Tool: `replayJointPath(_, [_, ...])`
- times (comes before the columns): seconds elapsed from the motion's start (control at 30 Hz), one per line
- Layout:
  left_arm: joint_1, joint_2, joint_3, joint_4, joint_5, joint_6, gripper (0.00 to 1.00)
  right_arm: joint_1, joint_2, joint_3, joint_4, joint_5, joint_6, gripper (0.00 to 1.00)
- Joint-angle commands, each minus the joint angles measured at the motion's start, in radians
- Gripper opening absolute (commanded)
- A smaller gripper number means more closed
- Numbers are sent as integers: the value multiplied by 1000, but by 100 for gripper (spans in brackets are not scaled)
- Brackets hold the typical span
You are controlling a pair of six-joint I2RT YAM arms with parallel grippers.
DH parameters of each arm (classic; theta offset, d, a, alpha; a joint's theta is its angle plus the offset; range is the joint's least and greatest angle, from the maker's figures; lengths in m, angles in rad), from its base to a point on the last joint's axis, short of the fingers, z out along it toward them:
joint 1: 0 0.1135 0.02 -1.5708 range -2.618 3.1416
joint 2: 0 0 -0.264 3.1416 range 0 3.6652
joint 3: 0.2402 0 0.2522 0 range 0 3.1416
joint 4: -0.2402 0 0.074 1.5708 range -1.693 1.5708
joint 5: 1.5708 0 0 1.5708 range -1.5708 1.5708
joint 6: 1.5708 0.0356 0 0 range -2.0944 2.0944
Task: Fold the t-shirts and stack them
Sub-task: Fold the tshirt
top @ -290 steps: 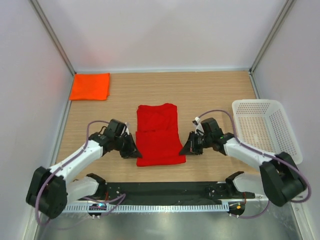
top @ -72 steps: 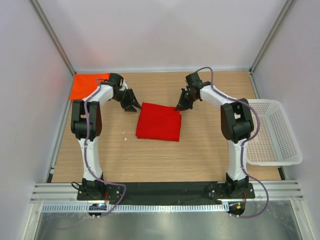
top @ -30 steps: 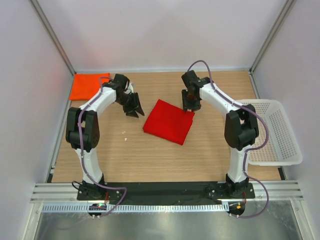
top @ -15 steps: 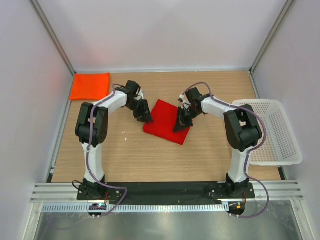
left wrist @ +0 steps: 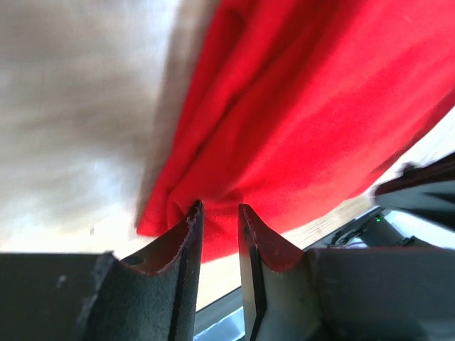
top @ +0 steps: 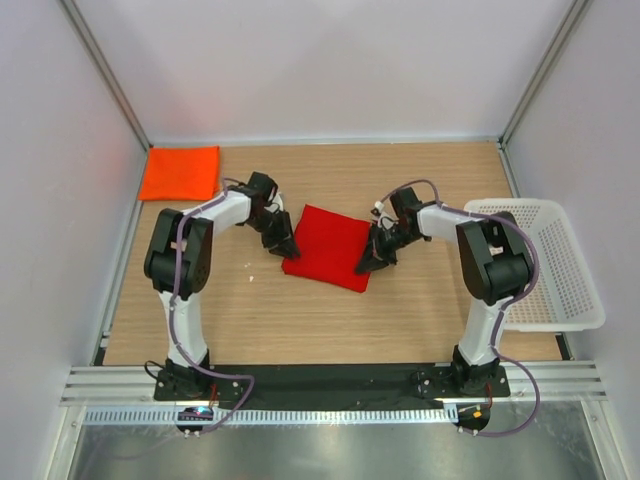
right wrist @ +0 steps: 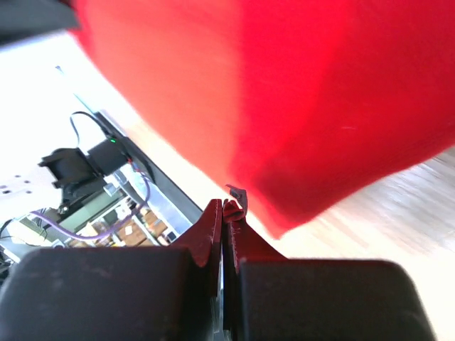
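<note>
The red t-shirt [top: 325,245] lies folded into a tilted square in the middle of the table. My left gripper [top: 286,247] is at its left corner. In the left wrist view that gripper [left wrist: 217,207] stands open by a narrow gap, its tips over the edge of the red t-shirt [left wrist: 298,92]. My right gripper [top: 366,265] is at the near right corner. In the right wrist view it [right wrist: 225,204] is shut, with a small bit of the red t-shirt [right wrist: 320,92] and a grey tag pinched at its tips. The orange t-shirt [top: 180,172] lies folded at the far left.
A white mesh basket [top: 515,206] stands at the table's right edge, just right of the right arm. Grey walls close in the table on the left, far and right sides. A black rail runs along the near edge.
Both grippers came in to the red t-shirt, the left to its left corner, the right from the far corner to the near right corner. The right gripper shut and the left narrowed. The t-shirt shifted slightly.
</note>
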Motion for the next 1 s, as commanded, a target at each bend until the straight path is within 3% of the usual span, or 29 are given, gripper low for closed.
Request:
replayJointPath(0.0, [-18,-112,-11,-57,-55,31,28,4,-71,117,-5,-28,20,1])
replayJointPath(0.23, [-41,-202,4,-65,-53,-4,32,-36,41,258,25,70,101,1])
replayJointPath(0.37, [-42,-173,-14,-18,-21,-3,32,-77,118,296,-29,95,49,1])
replayJointPath(0.67, [-51,-142,-233,96,-44,-44,30,-111,55,164,-80,208,-71,2])
replayJointPath(0.83, [-80,-204,-321,101,-46,-61,29,-113,145,227,-63,265,-79,2])
replayJointPath(0.97, [-122,-265,-324,91,-35,-92,35,-112,211,327,-75,264,-54,2])
